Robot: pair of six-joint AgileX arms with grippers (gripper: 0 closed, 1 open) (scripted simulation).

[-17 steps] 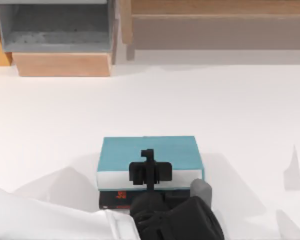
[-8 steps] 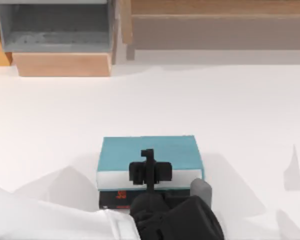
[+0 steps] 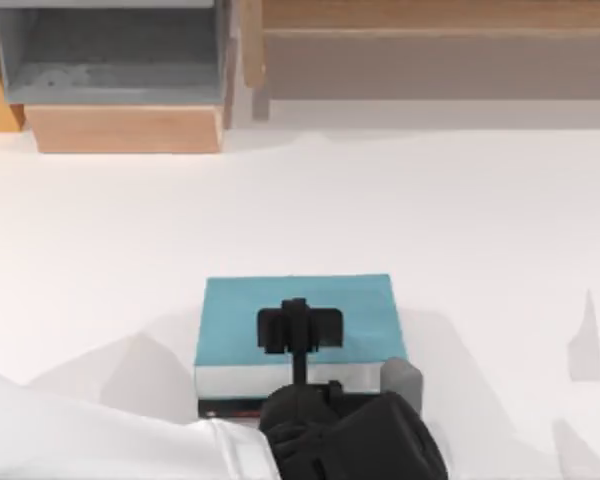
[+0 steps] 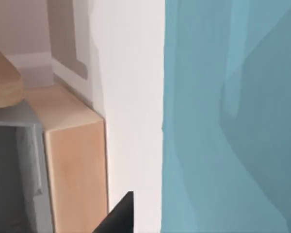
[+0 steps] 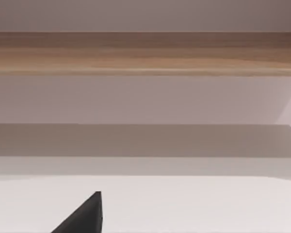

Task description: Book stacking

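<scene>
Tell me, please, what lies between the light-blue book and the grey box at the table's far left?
Bare white table, in the top view, and a light wooden block at the near side of the grey box.

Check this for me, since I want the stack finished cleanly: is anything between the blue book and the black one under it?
Nothing visible. The light-blue book lies directly on the black book, with the left claw at its near edge.
</scene>
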